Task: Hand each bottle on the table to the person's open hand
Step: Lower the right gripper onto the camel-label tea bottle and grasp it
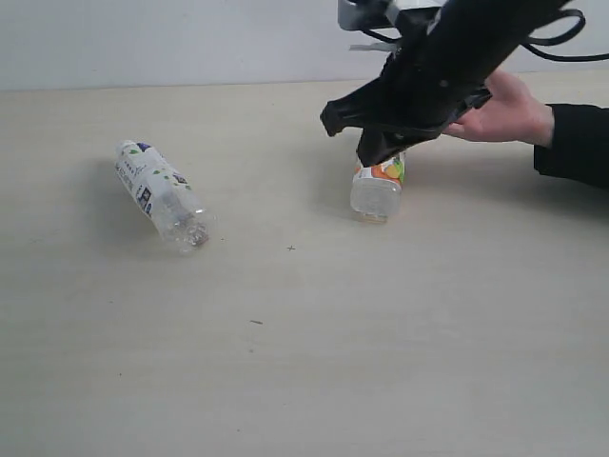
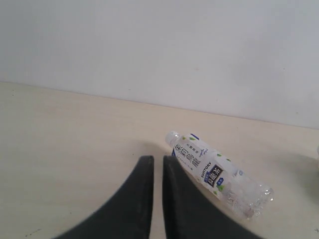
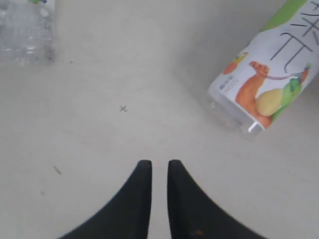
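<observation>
One dark-print bottle [image 1: 157,190], orange-fruit bottle [image 1: 378,187], hand [image 1: 501,110] exterior view only

R arm [image 1: 438,67]: bulky matte-black housing w/ angular edges, thin black cables [image 1: 563,40] looping off it, plus a silver-grey fitting [image 1: 357,11] and a white strip [image 1: 367,46] nr the cables. Left gripper [image 2: 158,167] & right gripper [image 3: 155,169] look alike: smooth plain black fingers [image 2: 142,199], curved, tapering to narrow tips. Person's hand [image 1: 504,107]: bare, light skin, w/ black sleeve cuff [image 1: 576,143].
</observation>
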You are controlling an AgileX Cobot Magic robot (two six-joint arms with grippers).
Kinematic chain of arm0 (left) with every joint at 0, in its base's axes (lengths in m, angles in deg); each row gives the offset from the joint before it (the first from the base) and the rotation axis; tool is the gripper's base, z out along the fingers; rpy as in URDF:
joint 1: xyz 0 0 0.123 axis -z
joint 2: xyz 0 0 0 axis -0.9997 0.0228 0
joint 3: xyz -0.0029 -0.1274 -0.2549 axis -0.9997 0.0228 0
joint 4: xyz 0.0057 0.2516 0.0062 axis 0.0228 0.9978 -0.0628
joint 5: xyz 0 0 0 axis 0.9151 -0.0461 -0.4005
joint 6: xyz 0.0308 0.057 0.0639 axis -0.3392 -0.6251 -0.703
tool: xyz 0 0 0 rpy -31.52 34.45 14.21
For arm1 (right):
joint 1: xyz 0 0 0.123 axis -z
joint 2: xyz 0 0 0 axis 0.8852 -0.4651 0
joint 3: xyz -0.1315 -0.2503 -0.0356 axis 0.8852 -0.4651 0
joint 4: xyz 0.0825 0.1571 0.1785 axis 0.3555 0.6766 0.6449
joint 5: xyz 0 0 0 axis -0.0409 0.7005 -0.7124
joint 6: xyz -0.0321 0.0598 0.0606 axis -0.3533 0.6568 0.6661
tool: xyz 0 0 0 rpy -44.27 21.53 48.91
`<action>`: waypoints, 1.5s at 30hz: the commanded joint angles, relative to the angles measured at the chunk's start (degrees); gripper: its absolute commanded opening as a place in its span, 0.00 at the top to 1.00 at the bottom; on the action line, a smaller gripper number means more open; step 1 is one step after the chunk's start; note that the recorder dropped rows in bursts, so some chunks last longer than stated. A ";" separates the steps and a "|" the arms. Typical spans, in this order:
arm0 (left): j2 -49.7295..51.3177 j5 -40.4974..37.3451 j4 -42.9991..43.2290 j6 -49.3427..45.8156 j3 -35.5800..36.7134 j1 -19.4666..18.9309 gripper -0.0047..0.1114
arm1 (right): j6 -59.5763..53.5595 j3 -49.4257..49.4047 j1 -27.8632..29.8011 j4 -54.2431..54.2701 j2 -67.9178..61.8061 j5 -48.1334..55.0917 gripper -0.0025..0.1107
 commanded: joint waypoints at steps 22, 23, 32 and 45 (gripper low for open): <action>-0.36 0.04 -0.01 -0.05 0.02 0.40 0.88 | 33.53 3.48 -1.74 -20.34 -10.91 -8.94 0.24; -0.36 0.04 -0.01 -0.05 0.02 0.40 0.88 | 34.61 3.48 -1.74 -21.23 -11.29 -9.37 0.23; -0.36 0.04 -0.01 -0.05 0.02 0.40 0.88 | 43.61 3.48 -1.74 -27.00 -14.30 -14.97 0.22; -0.36 0.04 -0.01 -0.05 0.02 0.40 0.88 | 55.00 3.48 -1.74 -37.95 -16.69 -18.37 0.22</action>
